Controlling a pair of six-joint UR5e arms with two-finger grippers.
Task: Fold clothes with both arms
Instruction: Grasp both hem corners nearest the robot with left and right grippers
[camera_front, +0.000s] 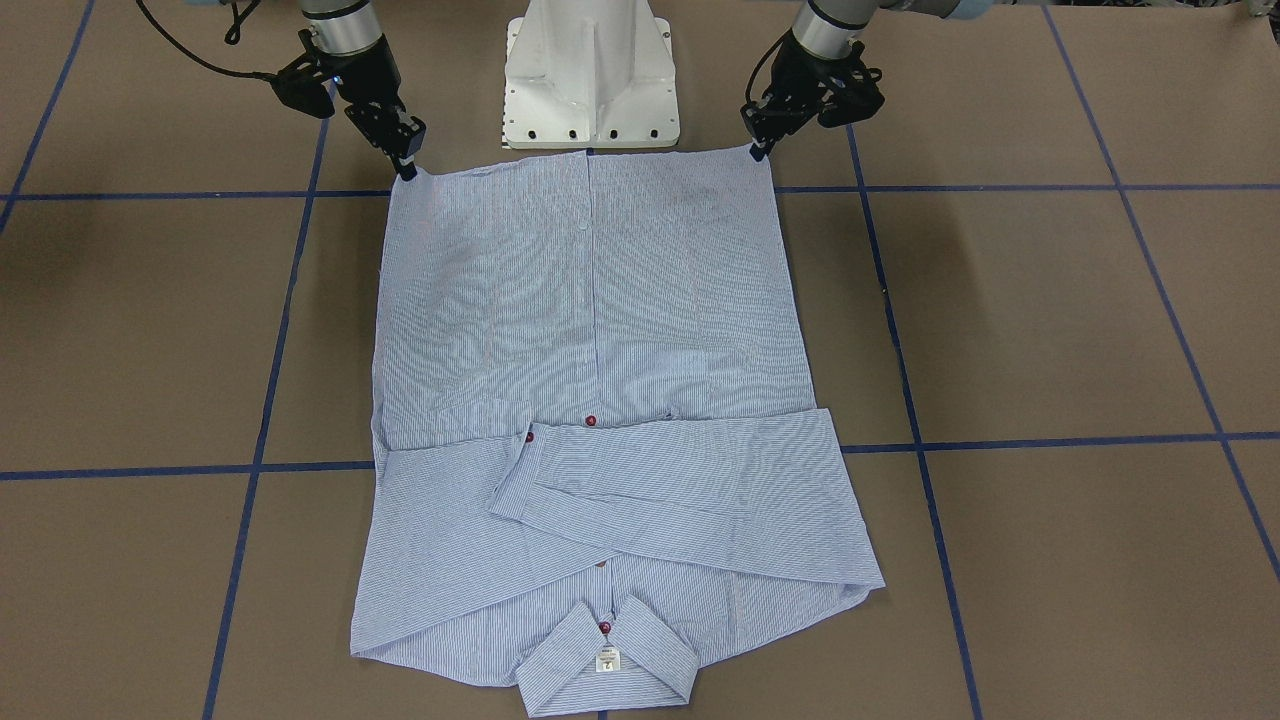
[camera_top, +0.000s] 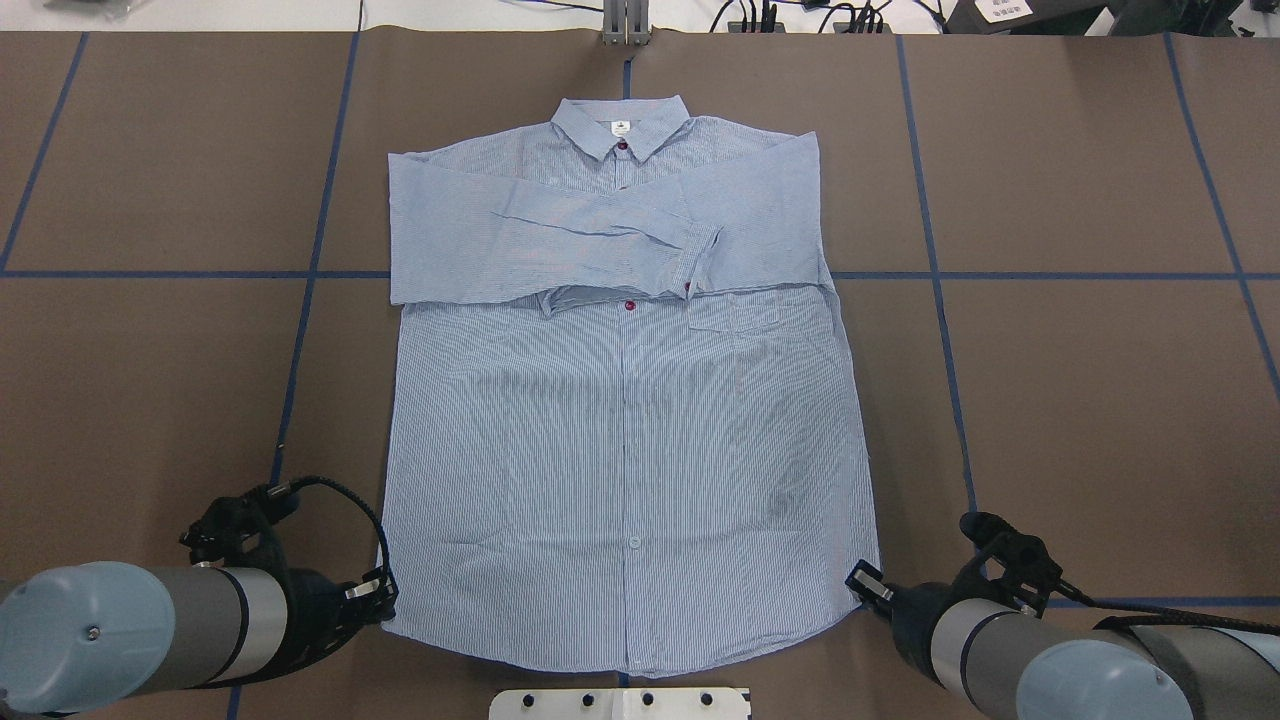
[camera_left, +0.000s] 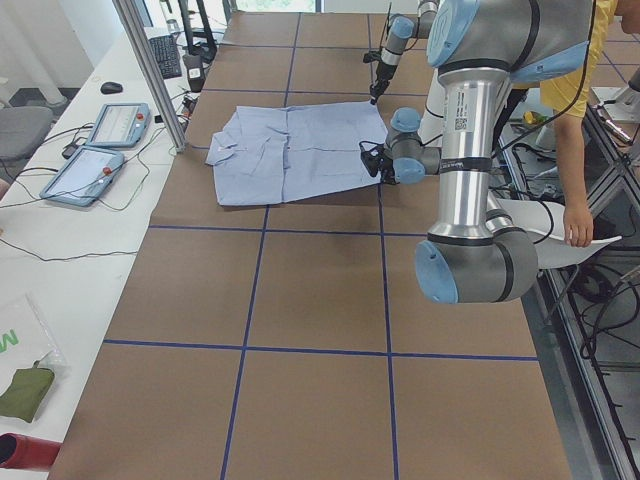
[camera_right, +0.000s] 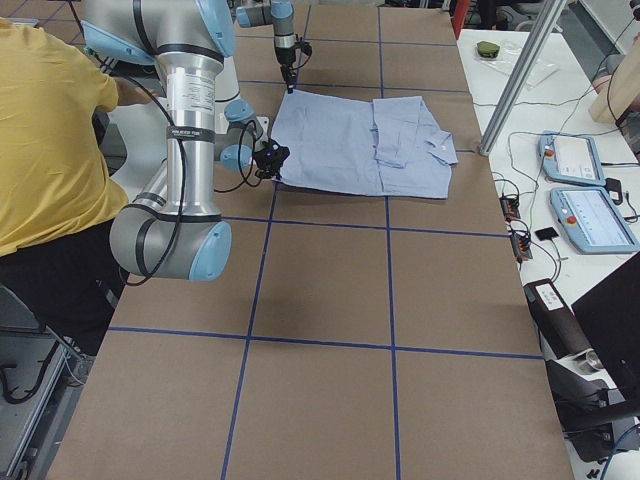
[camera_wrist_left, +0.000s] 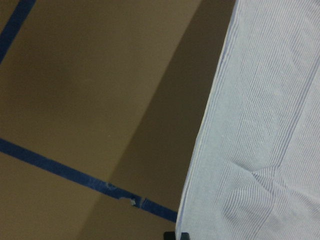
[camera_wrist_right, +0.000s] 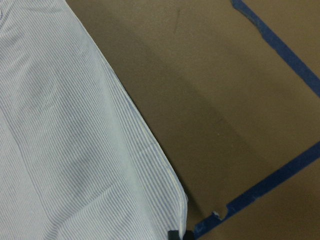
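Two sleeves (camera_front: 680, 470): crossed over the shirt (camera_front: 590, 300) chest; done.
Hem (camera_front: 680, 160): held up off the tabletop (camera_front: 1050, 320) at its corners; fold remains.
My left tool (camera_front: 757, 150), right tool (camera_front: 408, 165): at hem corners; both are shut and hold the shirt.

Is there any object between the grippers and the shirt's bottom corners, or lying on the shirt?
Nothing visible. The left gripper and right gripper are at the hem corners of the shirt; only its own folded sleeves lie on it.

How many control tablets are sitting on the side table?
2, both on the white side table in the right-side view: one tablet opposite the shirt collar, the other beside it. None seems hidden.
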